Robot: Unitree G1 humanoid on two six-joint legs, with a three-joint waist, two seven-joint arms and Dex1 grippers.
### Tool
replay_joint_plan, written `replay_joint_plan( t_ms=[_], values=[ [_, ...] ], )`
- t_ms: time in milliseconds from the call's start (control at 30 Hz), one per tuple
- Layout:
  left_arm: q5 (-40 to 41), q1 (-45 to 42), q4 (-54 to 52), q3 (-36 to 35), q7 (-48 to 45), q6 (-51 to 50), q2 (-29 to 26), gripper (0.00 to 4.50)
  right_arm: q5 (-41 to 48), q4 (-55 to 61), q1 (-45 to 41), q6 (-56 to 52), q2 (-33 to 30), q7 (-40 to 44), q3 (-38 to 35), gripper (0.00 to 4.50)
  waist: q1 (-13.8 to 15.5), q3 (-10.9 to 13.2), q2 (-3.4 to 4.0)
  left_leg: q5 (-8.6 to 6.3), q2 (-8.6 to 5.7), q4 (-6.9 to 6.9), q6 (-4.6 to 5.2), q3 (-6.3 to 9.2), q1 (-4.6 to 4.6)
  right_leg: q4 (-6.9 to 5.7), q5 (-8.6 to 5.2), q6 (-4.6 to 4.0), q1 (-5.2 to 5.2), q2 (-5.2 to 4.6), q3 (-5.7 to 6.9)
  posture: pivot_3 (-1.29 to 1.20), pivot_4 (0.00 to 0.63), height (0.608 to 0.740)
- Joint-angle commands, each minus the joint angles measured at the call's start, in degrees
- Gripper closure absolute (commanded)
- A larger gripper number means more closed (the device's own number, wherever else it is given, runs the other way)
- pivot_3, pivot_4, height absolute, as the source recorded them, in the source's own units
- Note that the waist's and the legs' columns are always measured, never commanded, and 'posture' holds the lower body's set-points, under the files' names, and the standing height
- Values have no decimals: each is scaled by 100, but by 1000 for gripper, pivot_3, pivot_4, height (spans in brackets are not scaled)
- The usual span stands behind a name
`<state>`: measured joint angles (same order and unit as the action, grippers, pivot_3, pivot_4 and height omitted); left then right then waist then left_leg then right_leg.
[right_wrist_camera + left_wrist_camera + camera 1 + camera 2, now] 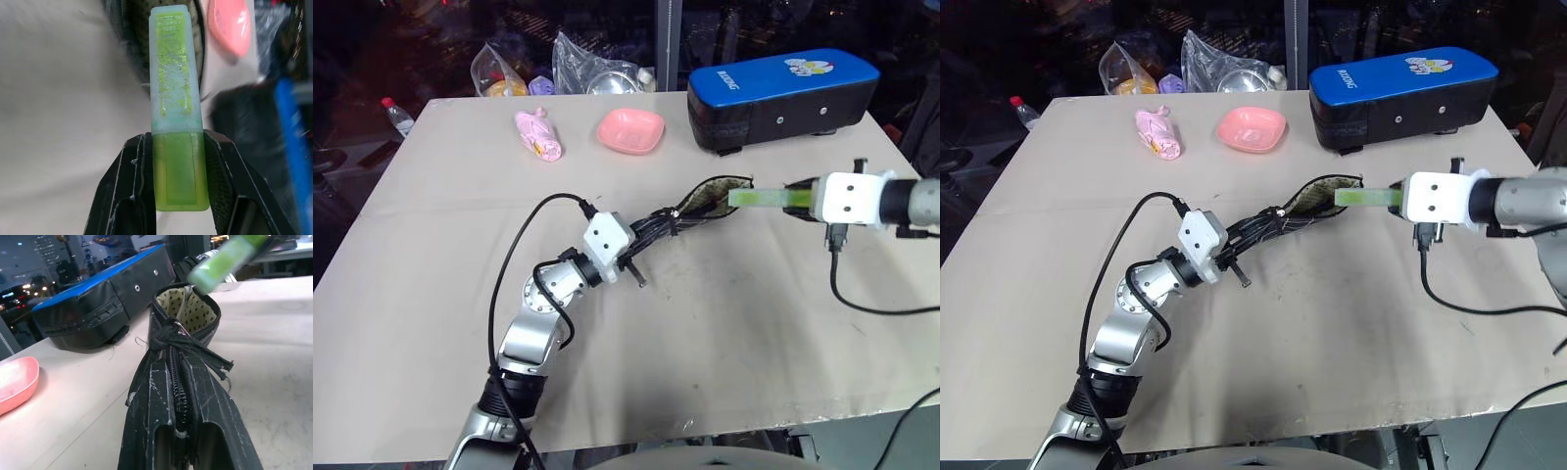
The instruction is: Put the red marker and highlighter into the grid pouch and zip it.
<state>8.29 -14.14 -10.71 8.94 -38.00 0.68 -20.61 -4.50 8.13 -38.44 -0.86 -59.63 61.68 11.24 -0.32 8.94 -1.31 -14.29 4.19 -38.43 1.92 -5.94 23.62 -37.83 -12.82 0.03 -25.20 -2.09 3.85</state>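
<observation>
Right now your right hand point(178, 183) is clamped on the highlighter point(769, 199), both black fingers pressed against the darker green end while the paler cap end sticks out ahead of them. In the head views the highlighter lies roughly level above the table point(724, 333), its cap tip right at the open mouth of the grid pouch point(705, 201); whether the tip has crossed the rim or only reaches it, you cannot tell from these angles.

Your left hand point(178, 431) is fully closed on the zipper end of the pouch, pinching the black fabric between its fingers (the zipper track and a frayed strip of fabric run up between them in the left wrist view). The pouch is held up off the table by that grip and stretches away from the hand toward the highlighter, with its far end gaping open so the light dotted lining shows.

Behind the pouch sits the big blue-and-black padded case point(783, 98), near the far edge of the table and well clear of both hands. Further to your left along that far side are a pink dish point(631, 130) and a pink crumpled wrapper point(538, 135), set apart from each other. Clear plastic bags point(597, 69) lie just beyond the table's back edge.
</observation>
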Motion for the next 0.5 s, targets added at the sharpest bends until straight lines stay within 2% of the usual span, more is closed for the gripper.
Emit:
replay_joint_plan(
  t_ms=[33, 233, 500],
  values=[
    [-85, -72, -165, 71, -43, 186, -11, 4500, -526, -287, -392, 597, 57, 180, 305, 3748, 24, 0, 0, 1, 0, 0, -1, 0, 2, 0, 2, -4, 0, -1, 1, 0, 150, 740],
    [-82, -78, -180, 81, -3, 167, 61, 4500, -941, -602, -827, 1243, 316, 491, 747, 3748, 89, 1, 1, 1, 0, -2, -2, -17, 3, -3, 9, -14, -10, -3, 5, 0, 150, 740],
    [76, 10, -288, 32, -46, 87, 163, 4500, -1237, -678, -1231, 1301, 1456, 420, 1177, 3748, 98, 1, 3, 11, 2, -3, -18, -23, 1, -13, 10, -16, -14, 0, 5, 0, 150, 740]
  ],
)
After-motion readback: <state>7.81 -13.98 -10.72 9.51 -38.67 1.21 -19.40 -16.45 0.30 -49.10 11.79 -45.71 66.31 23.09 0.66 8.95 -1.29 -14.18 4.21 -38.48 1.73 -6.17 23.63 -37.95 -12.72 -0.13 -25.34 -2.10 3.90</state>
